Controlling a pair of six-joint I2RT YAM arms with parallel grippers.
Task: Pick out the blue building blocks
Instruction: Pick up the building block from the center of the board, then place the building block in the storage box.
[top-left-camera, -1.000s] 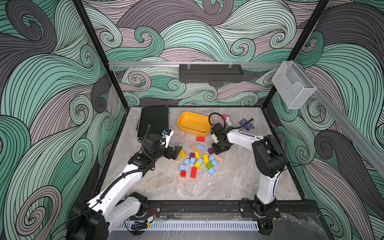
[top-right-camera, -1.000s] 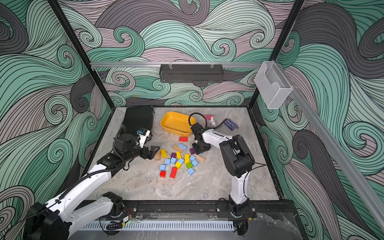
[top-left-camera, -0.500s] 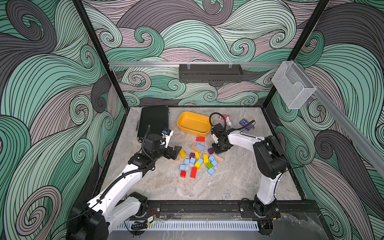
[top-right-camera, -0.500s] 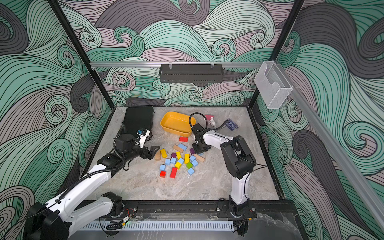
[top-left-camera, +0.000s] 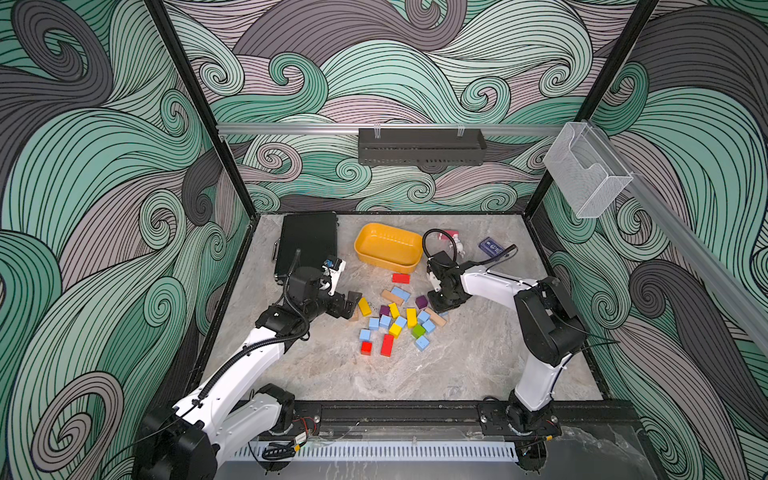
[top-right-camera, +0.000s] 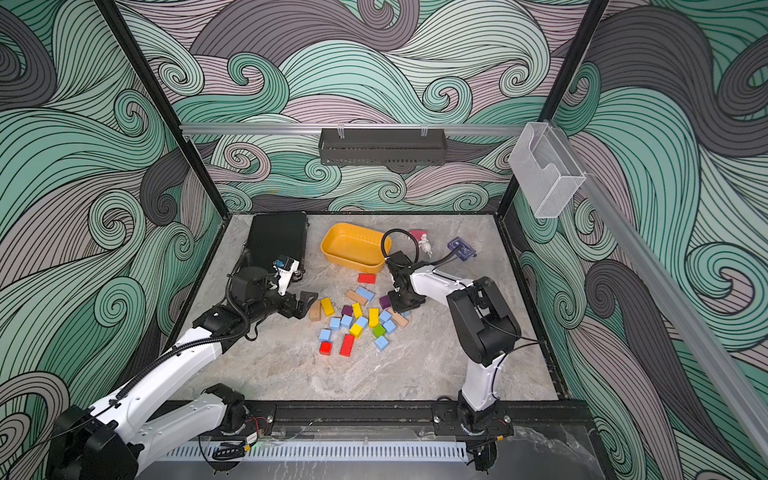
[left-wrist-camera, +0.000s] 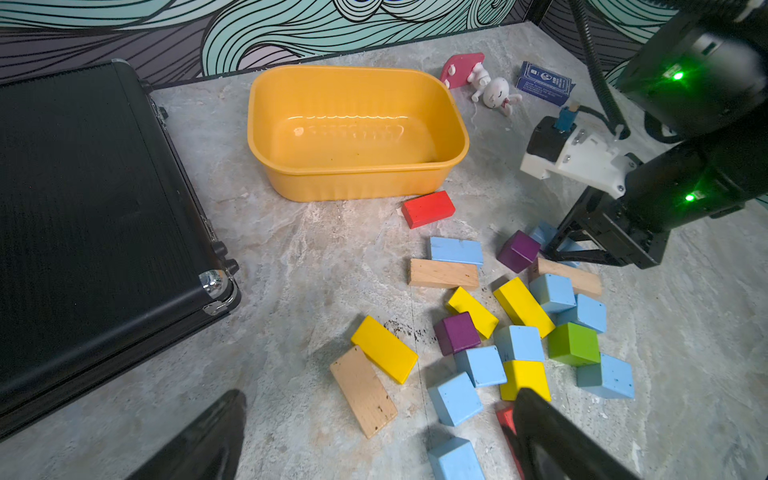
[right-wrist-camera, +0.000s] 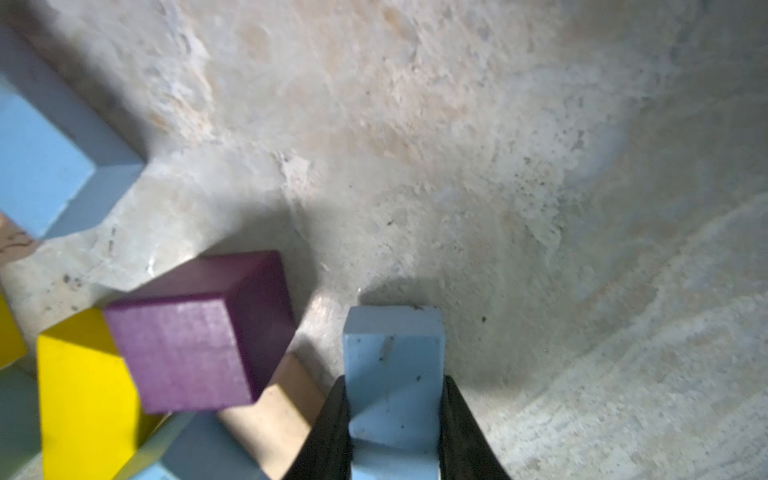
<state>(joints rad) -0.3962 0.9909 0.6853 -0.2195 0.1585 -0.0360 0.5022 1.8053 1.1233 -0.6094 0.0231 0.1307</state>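
Several light blue building blocks (top-left-camera: 385, 321) lie mixed with other coloured blocks mid-table in both top views; the left wrist view shows a blue brick (left-wrist-camera: 456, 250) and several blue cubes (left-wrist-camera: 480, 365). At the pile's far right edge my right gripper (right-wrist-camera: 392, 415) is shut on one blue block (right-wrist-camera: 392, 374), low over the table beside a purple cube (right-wrist-camera: 195, 340). In a top view the right gripper (top-left-camera: 441, 306) points down there. My left gripper (top-left-camera: 353, 305) stands open at the pile's left edge, its fingers (left-wrist-camera: 199, 440) wide apart over a wooden brick (left-wrist-camera: 363, 390) and holding nothing.
A yellow bin (top-left-camera: 388, 249) stands behind the pile, with a red brick (top-left-camera: 400, 278) in front of it. A black case (top-left-camera: 309, 241) lies at the back left. A white figurine (left-wrist-camera: 494, 93) and a navy packet (top-left-camera: 491, 246) lie at the back right.
The right gripper's jaws have closed onto the blue block. Both arms have stayed almost where they were.
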